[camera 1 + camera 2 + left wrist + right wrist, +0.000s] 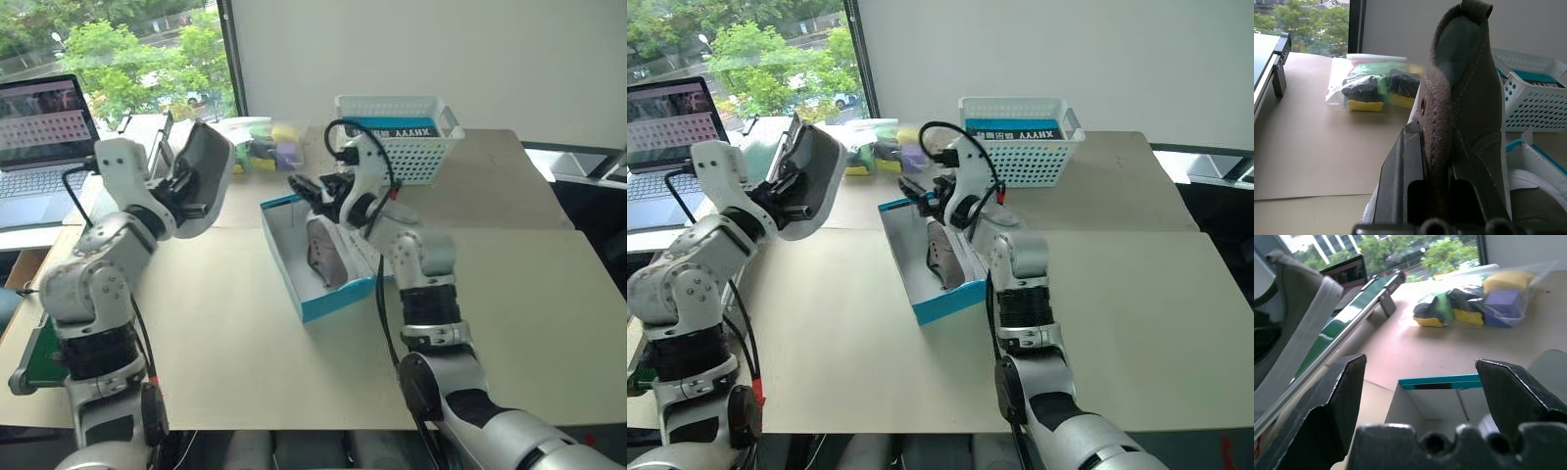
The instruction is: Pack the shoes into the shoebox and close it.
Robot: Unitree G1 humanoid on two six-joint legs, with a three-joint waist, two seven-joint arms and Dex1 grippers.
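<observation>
- The left claw [1442,161] is clamped on a shoe [203,176], its fingers pinching the rim of the shoe's opening, as the left wrist view shows.
- That shoe hangs in the air above the left part of the bench [245,333], clear of the surface, sole turned outward, to the left of the box [315,304].
- The box is blue outside and white inside; it lies open near the middle of the bench, set at a slant.
- The second shoe [323,257] lies inside the box, along its length.
- The right claw [306,186] hovers over the far end of the box with its fingers [1337,401] wide apart and nothing between them.
- From the right wrist view the blue far edge of the box shows between those fingers.
- A white basket [402,147] stands on the far side of the bench, just beyond the box; something with a blue, lettered face lies in it.
- A clear bag [1371,88] of yellow, black, green and purple items lies at the far side, left of the basket.
- A laptop [39,147] with its screen lit stands far left.
</observation>
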